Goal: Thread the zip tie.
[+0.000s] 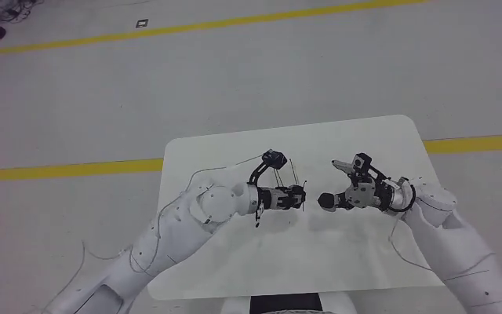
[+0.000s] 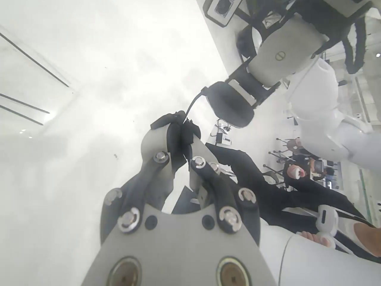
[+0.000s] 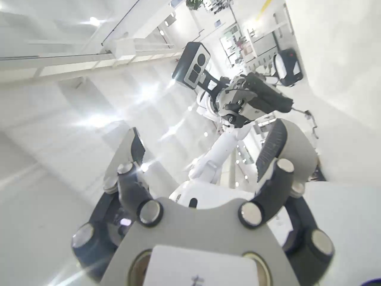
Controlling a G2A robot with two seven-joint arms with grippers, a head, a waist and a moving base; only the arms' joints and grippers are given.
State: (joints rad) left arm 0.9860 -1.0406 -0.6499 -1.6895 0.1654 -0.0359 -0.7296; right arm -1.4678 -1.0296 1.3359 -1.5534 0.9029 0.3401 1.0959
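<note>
A thin black zip tie (image 2: 192, 107) is pinched at the tips of my left gripper (image 2: 180, 126), which is shut on it. One end of the tie curves up towards the dark pad of my right gripper (image 2: 232, 107). From above, the left gripper (image 1: 302, 196) and the right gripper (image 1: 324, 202) face each other tip to tip over the middle of the white table (image 1: 353, 149), a small gap between them. In its own wrist view, my right gripper (image 3: 205, 138) stands open with nothing between its fingers. Beyond it are the left gripper (image 3: 279, 102) and the zip tie (image 3: 308, 116).
The table top around both arms is white, with a few thin black zip ties on it by the left gripper, and its rounded far right corner (image 1: 412, 122) and front edge near the arms. Thin cables (image 1: 235, 165) run along the left arm. Yellow lines (image 1: 196, 25) cross the grey floor beyond.
</note>
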